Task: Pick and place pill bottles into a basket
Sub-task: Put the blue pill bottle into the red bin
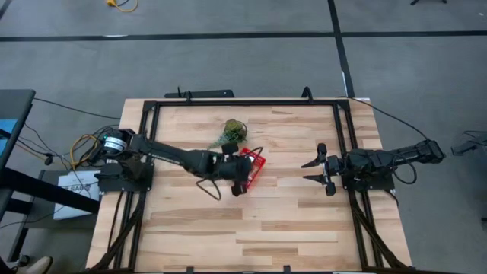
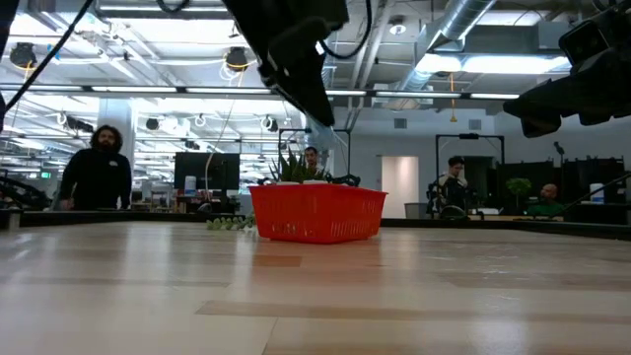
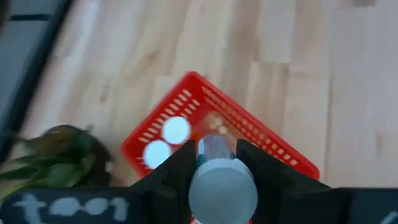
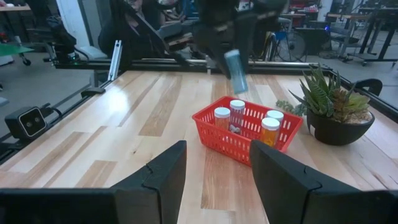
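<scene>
My left gripper (image 1: 240, 176) hangs over the near left side of the red basket (image 1: 256, 167), shut on a pill bottle (image 3: 216, 149) with a pale cap (image 3: 222, 188). In the right wrist view the bottle (image 4: 235, 70) hangs above the basket (image 4: 245, 129). Several bottles stand inside the basket; white caps (image 3: 176, 129) and an orange bottle (image 4: 270, 130) show. My right gripper (image 1: 306, 172) is open and empty to the right of the basket, its fingers pointing toward the basket. My left gripper pinches the bottle between its two fingers (image 3: 180, 163), on the bottle's sides just below the cap (image 3: 211, 163). The fingers come from above, pointing down. The bottle hangs below them, tilted, lifted clear above the basket.
A green leafy plant in a dark bowl (image 1: 233, 132) stands just beyond the basket, toward the far edge; it also shows in the right wrist view (image 4: 336, 112). People stand in the room behind the table (image 2: 97, 168). Bare wood (image 1: 243, 228) lies toward the near edge.
</scene>
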Controlling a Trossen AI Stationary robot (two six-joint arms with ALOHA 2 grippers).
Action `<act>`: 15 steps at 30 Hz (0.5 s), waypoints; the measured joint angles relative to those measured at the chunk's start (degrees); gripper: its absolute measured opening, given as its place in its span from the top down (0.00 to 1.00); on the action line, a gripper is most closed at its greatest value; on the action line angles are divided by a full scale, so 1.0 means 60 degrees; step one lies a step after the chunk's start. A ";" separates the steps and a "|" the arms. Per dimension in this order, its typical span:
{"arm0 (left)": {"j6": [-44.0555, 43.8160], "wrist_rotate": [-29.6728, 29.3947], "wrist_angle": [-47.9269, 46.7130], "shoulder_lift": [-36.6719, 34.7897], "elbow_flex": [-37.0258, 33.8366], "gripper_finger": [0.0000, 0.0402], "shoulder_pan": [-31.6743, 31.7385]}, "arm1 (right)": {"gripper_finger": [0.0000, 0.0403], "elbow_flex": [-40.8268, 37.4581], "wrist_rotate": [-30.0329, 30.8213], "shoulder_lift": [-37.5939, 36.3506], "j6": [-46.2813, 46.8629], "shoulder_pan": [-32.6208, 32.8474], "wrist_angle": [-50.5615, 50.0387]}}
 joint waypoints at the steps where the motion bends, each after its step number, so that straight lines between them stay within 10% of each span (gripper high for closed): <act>1: 0.0138 0.0320 0.0094 0.0007 -0.0054 0.77 0.0125 | 0.58 0.0000 0.0002 -0.0003 -0.0001 -0.0002 0.0000; 15: 0.1081 0.2585 0.0217 0.1136 -0.0133 0.77 0.1439 | 0.58 -0.0007 0.0013 0.0011 0.0001 -0.0002 0.0029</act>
